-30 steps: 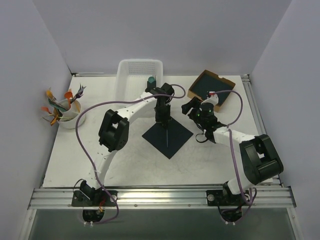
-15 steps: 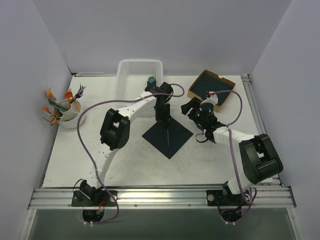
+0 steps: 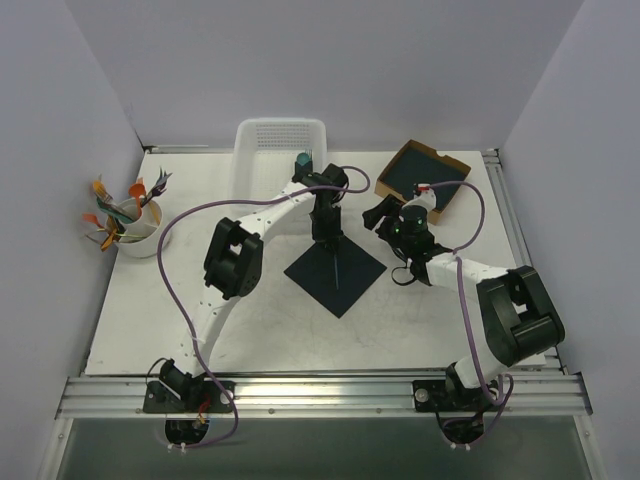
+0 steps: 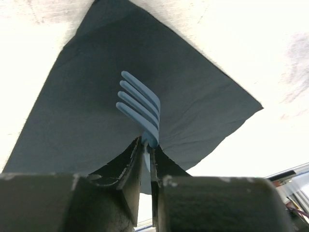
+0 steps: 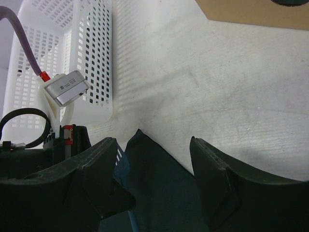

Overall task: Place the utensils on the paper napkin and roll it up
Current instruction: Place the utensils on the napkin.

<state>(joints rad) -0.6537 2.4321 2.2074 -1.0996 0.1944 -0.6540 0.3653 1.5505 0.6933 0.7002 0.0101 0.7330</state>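
The fork (image 4: 140,108) is pale blue plastic, not orange. Its four thin curved tines jut out from between the fingers of your left tool (image 4: 147,145), which is closed tight on the stem just behind the tines. It hangs over the napkin (image 4: 72,111), a thin, matte, near-black square lying flat on the white surface (image 3: 420,330) with one corner toward you. From above, the fork reads as a fine pale line running from the left tool (image 3: 324,235) toward the near edge, its long axis roughly along the napkin's (image 3: 335,270) corner-to-corner diagonal. I can't tell whether the tines touch the paper. The move ahead, as I judge it, turns on this: the napkin sits directly under the fork, so you need to lay it down lengthwise there, not carry it sideways. The left arm is plainly the nearer one. Your right tool (image 5: 154,145) stands with its fingers spread wide and nothing between them, just off the napkin's far right corner. Further out, a white perforated plastic basket (image 3: 280,140) sits behind the left tool. A brown cardboard box (image 3: 425,175) of dark sheets is at the far right, and a white cup (image 3: 135,225) of mixed cutlery stands well apart on the left.
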